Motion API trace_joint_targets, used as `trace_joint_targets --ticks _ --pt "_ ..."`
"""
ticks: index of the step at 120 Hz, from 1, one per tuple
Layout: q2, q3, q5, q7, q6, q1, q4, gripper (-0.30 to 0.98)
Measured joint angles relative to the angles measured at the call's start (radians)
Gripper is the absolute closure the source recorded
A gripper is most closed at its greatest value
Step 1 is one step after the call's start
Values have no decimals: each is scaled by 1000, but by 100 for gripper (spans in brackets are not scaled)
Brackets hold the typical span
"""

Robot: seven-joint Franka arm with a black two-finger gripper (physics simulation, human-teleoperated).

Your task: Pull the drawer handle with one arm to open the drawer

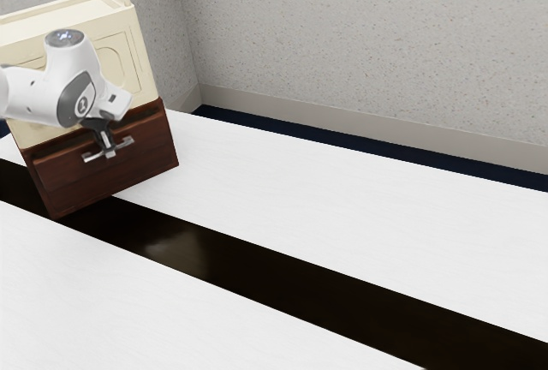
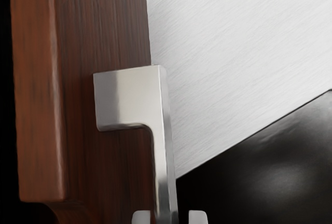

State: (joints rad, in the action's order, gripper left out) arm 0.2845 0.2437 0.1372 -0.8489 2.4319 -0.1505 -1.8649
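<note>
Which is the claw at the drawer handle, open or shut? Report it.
Open: the claw has its fingers on either side of the metal handle, with a gap showing between each finger and the bar.

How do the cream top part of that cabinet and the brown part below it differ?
The cream part is pale, while the brown part is dark with wood grain. The cream part has an outlined panel on its front; the brown part has a silvery metal handle. Both are boxy and of similar width.

A silver bar handle [image 2: 129, 95] runs across the reddish-brown drawer [image 1: 77, 182].
</note>
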Motion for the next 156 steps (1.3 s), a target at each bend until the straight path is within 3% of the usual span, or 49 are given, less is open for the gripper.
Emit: trace_joint_targets --ticks 156 --pt "-197 -118 9 90 -11 5 -232 79"
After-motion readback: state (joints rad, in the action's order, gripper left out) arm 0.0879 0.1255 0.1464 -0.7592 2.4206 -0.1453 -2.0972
